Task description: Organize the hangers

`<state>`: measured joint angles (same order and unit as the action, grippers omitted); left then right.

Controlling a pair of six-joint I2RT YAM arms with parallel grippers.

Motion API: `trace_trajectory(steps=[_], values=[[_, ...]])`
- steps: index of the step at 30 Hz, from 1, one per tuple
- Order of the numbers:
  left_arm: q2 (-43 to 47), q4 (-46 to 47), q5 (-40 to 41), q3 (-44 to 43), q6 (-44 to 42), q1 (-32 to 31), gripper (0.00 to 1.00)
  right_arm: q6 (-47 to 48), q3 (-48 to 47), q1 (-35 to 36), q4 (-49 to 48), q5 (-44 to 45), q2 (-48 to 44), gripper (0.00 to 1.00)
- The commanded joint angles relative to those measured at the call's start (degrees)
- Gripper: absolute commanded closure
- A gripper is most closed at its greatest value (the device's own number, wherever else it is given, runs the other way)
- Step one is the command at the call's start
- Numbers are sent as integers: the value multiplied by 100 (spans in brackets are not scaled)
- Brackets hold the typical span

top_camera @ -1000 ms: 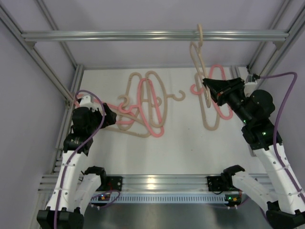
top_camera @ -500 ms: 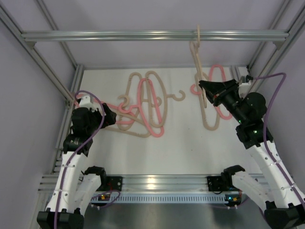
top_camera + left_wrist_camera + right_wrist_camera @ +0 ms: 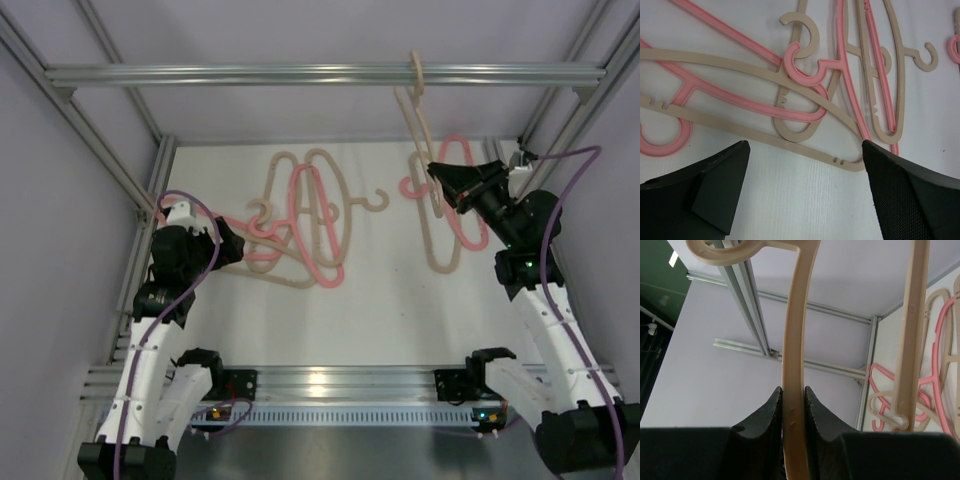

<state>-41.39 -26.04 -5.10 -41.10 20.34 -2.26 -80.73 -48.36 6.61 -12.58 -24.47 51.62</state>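
A beige hanger (image 3: 427, 150) hangs by its hook (image 3: 417, 70) over the top rail (image 3: 300, 74), its lower end reaching down toward the table. My right gripper (image 3: 441, 178) is shut on one arm of this hanger (image 3: 793, 390), and the hook (image 3: 725, 251) sits on the rail above. A pink hanger (image 3: 462, 195) lies on the table below it. A pile of beige and pink hangers (image 3: 305, 215) lies at the left centre. My left gripper (image 3: 236, 247) is open and empty well above the table beside the pile (image 3: 805, 100), fingers (image 3: 722, 182) apart.
Aluminium frame posts (image 3: 150, 180) stand at the table's left and right sides. A lone beige hook end (image 3: 378, 200) sticks out of the pile toward the middle. The white table (image 3: 380, 310) fills the front.
My right gripper, holding the beige hanger, swung a little left, then back right and slightly farther away; the hanger tilted with it. The left arm has not moved.
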Motion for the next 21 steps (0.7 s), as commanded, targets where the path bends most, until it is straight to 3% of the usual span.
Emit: trace_trajectory(steps=[1,12,21], values=[[60,301,-17,14,-74,-2,2,-66,204,-300,54,-58,60,100],[25,302,-35,23,-65,-2,2,-435,494,-1521,291,-629,-582,100],[25,302,-70,23,-56,-2,2,-549,512,-2471,335,-1288,-477,100]])
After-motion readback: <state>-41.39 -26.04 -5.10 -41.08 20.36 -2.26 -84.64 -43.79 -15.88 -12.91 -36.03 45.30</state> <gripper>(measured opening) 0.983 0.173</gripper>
